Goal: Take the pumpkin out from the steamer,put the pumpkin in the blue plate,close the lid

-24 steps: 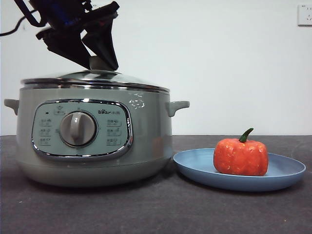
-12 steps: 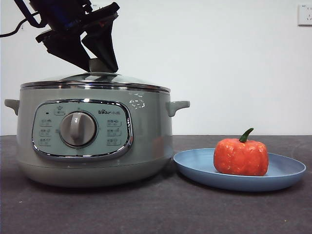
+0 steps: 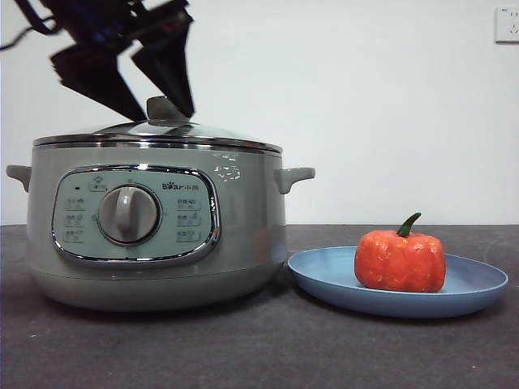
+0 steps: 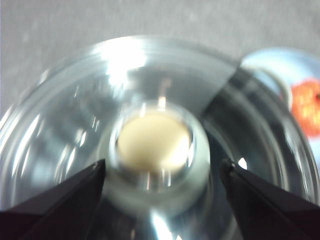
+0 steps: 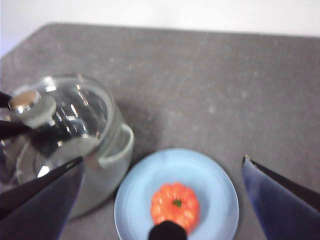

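Note:
The sage-green steamer (image 3: 243, 219) stands at the left with the glass lid (image 3: 203, 131) lying flat on its chrome rim. My left gripper (image 3: 165, 116) hangs just above it, open, its jaws on either side of the lid's knob (image 4: 155, 145) and clear of it. To the right, the orange-red pumpkin (image 3: 400, 259) sits upright in the blue plate (image 3: 324, 279). High over that plate hovers my right gripper (image 5: 162, 160), open and empty, looking down on the pumpkin (image 5: 175, 205) and the steamer (image 5: 107, 165).
The dark grey tabletop (image 3: 268, 348) runs in front of the steamer and plate. A white wall with a socket (image 3: 507, 24) stands behind. The plate's rim lies close to the steamer's right side.
The lid has settled level on the steamer. My left gripper has opened wider and is blurred by motion, showing more of the knob between its jaws. Pumpkin and plate have not moved.

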`<action>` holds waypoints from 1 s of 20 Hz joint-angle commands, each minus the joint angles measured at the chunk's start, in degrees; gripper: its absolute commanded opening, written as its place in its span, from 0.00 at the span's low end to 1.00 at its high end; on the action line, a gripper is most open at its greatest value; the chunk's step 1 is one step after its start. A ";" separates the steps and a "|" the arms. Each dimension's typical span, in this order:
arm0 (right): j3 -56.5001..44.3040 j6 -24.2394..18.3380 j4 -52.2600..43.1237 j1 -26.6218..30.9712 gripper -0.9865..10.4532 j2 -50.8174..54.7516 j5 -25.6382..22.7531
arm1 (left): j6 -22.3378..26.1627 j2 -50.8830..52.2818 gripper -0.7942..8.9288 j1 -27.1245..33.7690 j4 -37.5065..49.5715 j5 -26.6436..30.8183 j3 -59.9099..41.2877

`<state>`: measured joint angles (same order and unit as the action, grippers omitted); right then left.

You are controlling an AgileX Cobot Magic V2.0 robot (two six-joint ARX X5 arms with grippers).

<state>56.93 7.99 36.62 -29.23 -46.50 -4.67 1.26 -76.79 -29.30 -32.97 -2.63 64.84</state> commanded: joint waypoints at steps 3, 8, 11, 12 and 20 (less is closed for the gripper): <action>-0.31 -0.63 3.69 -0.02 0.32 0.02 -0.15 | 0.04 5.55 0.29 0.00 -7.89 -2.21 -0.24; -0.72 -3.08 3.67 -0.09 0.07 0.74 -0.20 | 0.83 12.09 0.07 -0.42 -12.48 -3.19 -0.28; -3.61 -3.52 -0.50 -0.09 0.07 3.82 -0.20 | 1.55 16.74 0.07 -1.01 -11.91 -2.86 -0.70; -6.19 -3.58 -3.93 -0.09 0.07 6.36 -0.22 | 1.55 19.58 0.07 -1.42 -10.86 -2.64 -1.77; -22.23 2.29 -11.39 -0.09 0.07 24.50 -6.25 | -2.45 51.47 0.07 -4.50 3.87 10.27 -27.30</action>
<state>35.20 6.98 25.89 -29.23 -22.59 -10.52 -0.08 -29.21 -33.56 -30.61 7.22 39.42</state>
